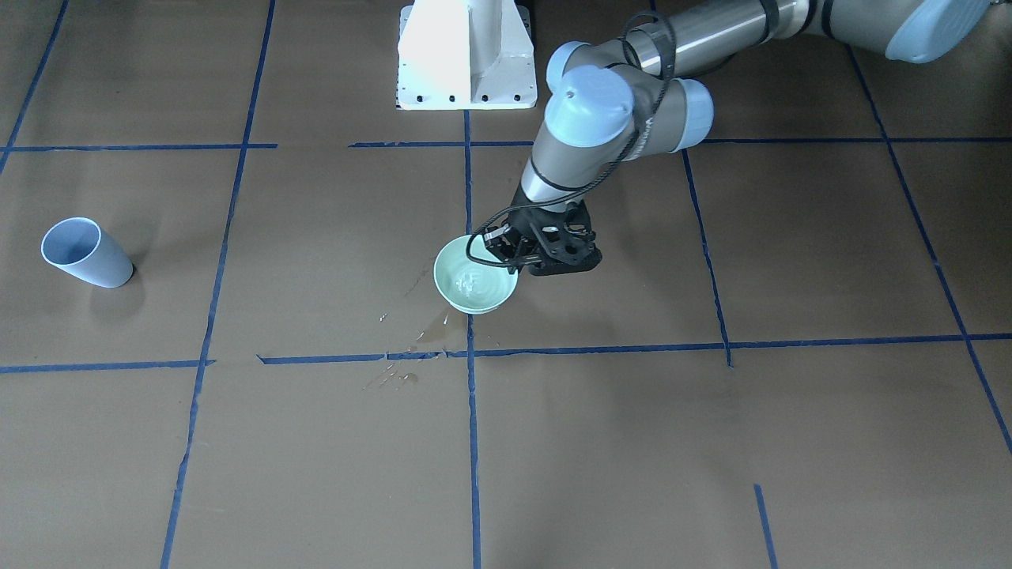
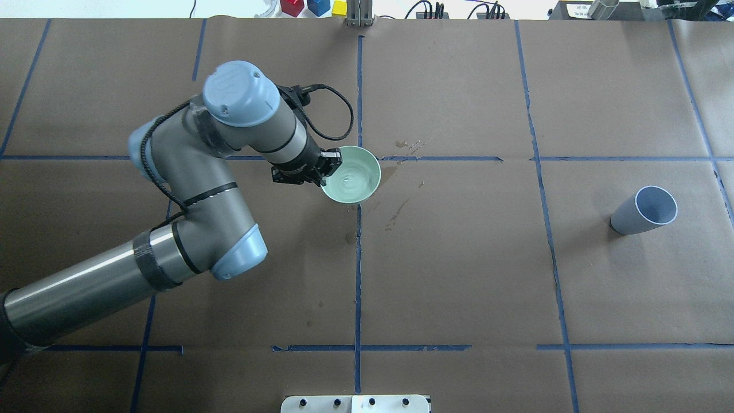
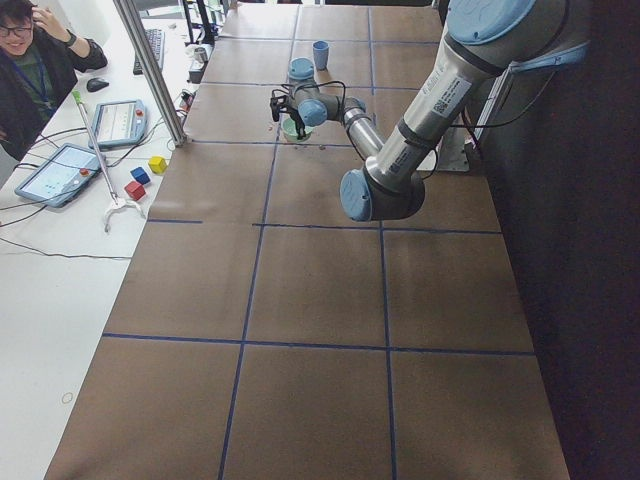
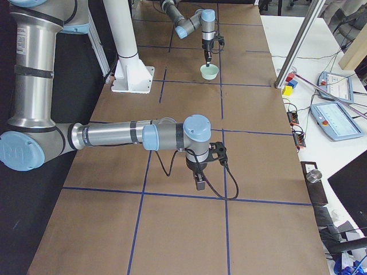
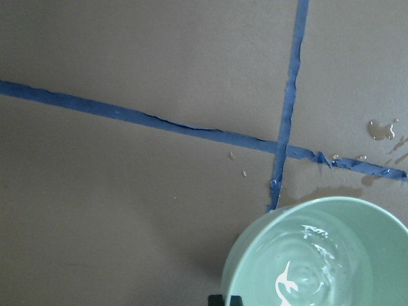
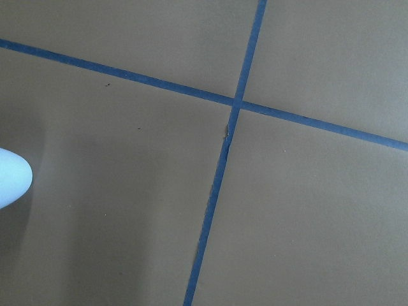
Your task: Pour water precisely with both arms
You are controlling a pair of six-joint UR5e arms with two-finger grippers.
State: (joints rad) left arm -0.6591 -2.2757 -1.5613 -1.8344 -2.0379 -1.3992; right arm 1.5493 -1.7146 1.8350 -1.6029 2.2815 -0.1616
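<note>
The left hand [image 2: 325, 172] is pinching the rim of the round pale-green bowl [image 2: 374, 163] near the middle of the brown table [image 2: 459, 275]. The clear water [image 2: 351, 183] is sitting inside, and I am still carrying the bowl. The light-blue cup [image 2: 633, 218] is standing by the right edge. I cannot tell if the right hand [image 4: 199, 184] is wide or narrow.

The desk [image 2: 459, 258] is plain brown paper gridded with blue tape lines [image 2: 358, 275] and darkened by wet blotches [image 1: 441, 322]. The bowl [image 2: 371, 166] is mint green, its water [image 2: 350, 183] a clear glint. The cup [image 2: 639, 213] is pale blue-grey, and the left arm [image 2: 189, 178] silver-grey with light-blue caps [image 2: 241, 94].
</note>
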